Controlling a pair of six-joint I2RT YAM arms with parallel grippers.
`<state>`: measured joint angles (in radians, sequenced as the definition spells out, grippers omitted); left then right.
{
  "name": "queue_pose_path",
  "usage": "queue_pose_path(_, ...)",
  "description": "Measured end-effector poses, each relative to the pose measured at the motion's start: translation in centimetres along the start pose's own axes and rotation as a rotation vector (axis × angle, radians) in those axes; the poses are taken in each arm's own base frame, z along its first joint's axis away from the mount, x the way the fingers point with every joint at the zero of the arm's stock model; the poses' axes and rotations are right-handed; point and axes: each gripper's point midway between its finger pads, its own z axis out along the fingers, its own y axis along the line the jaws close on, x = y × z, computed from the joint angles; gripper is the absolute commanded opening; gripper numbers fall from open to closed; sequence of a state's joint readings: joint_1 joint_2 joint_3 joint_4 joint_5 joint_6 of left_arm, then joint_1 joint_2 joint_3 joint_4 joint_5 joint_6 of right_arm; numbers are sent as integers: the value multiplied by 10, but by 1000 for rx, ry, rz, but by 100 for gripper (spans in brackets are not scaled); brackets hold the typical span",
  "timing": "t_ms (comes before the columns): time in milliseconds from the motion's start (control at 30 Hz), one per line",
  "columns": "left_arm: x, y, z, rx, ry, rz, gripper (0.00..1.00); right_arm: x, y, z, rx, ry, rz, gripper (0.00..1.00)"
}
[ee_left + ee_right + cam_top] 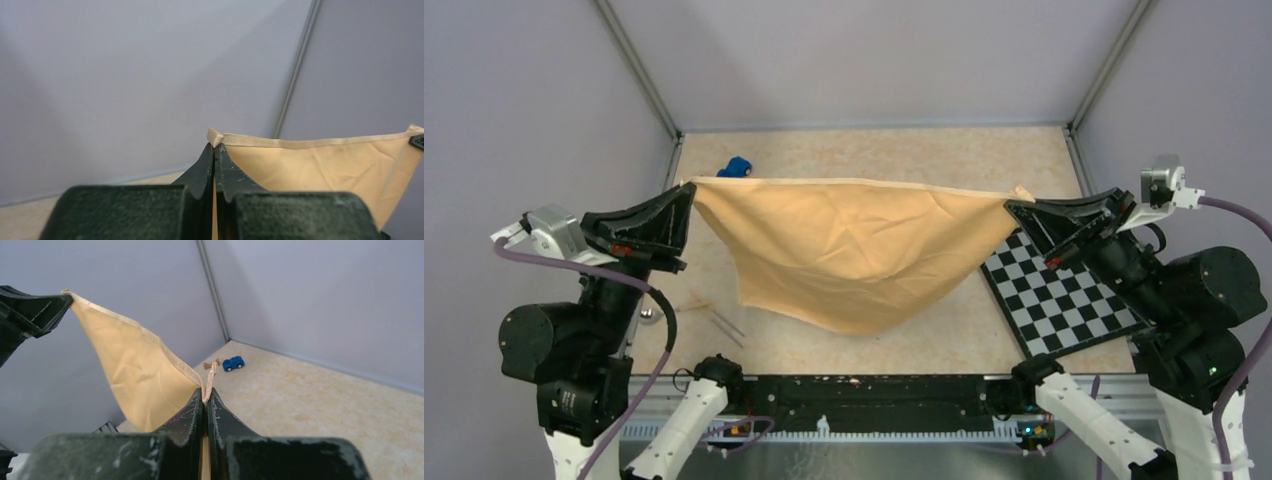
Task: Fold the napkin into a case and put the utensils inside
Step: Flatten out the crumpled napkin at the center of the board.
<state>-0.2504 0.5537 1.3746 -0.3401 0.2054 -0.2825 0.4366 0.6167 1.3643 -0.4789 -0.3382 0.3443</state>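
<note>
My left gripper (690, 188) and right gripper (1012, 204) clench the napkin's (854, 250) top corners. Only overhead shows the utensils (727, 327); the toy car (737, 167), half-hidden there, appears whole at my right wrist.

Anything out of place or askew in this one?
Nothing damaged or spilled. A blue toy car and a brown scrap beside it sit far left on the table, unrelated to the task. The napkin, stretched between the left gripper and right gripper, hangs lopsided, its lower edge sagging to a point.
</note>
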Motion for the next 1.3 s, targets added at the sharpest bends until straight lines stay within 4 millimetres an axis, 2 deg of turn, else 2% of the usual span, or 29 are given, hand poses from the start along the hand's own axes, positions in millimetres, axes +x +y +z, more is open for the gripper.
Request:
queue_pose_path(67, 1, 6, 3, -31, -3, -5, 0, 0, -7, 3, 34, -6, 28, 0)
queue_pose_path(133, 8, 18, 12, -81, 13, -10, 0, 5, -21, 10, 100, -4, 53, 0)
queue_pose_path(233, 40, 47, 42, -180, 89, -23, 0, 23, -60, 33, 251, 34, 90, 0)
queue_pose_path(300, 86, 85, 76, -304, 200, -28, 0, 46, -96, 58, 372, 85, 96, 0)
queue_pose_path(367, 140, 121, 105, -414, 324, -24, 0, 78, -137, 83, 491, 143, 84, 0)
queue_pose_path(400, 168, 138, 118, -459, 383, -17, 0, 94, -155, 93, 543, 170, 78, 0)
queue_pose_path(433, 203, 158, 132, -506, 450, -4, 0, 120, -181, 106, 598, 213, 69, 0)
queue_pose_path(500, 278, 194, 143, -577, 598, 23, 0, 167, -220, 121, 677, 302, 64, 0)
queue_pose_path(600, 379, 240, 134, -656, 820, 50, 0, 228, -272, 137, 751, 412, 74, 2)
queue_pose_path(633, 403, 251, 132, -671, 869, 53, 9, 246, -288, 142, 767, 442, 74, 12)
queue_pose_path(667, 426, 262, 130, -681, 922, 53, 29, 264, -303, 148, 779, 478, 75, 26)
queue_pose_path(700, 445, 272, 131, -686, 963, 56, 45, 279, -316, 156, 784, 508, 72, 43)
queue_pose_path(733, 459, 281, 134, -687, 993, 64, 56, 291, -326, 164, 786, 530, 70, 57)
queue_pose_path(800, 479, 297, 146, -700, 1040, 67, 68, 310, -350, 182, 796, 590, 46, 66)
queue_pose_path(867, 479, 304, 157, -711, 1059, 66, 82, 318, -364, 195, 809, 655, 35, 68)
queue_pose_path(933, 471, 302, 155, -723, 1069, 54, 89, 320, -366, 199, 811, 713, 41, 68)
queue_pose_path(1000, 458, 290, 145, -710, 1075, 24, 95, 323, -353, 191, 795, 777, 66, 69)
queue_pose_path(1033, 451, 278, 132, -694, 1089, 1, 98, 326, -344, 185, 781, 800, 78, 70)
queue_pose_path(1100, 439, 247, 103, -632, 1112, -71, 99, 339, -322, 161, 766, 856, 102, 70)
queue_pose_path(1200, 429, 196, 63, -513, 1120, -208, 99, 377, -265, 110, 695, 982, 176, 74)
queue_pose_path(1300, 436, 158, 35, -418, 1145, -318, 99, 406, -225, 74, 622, 1064, 244, 75)
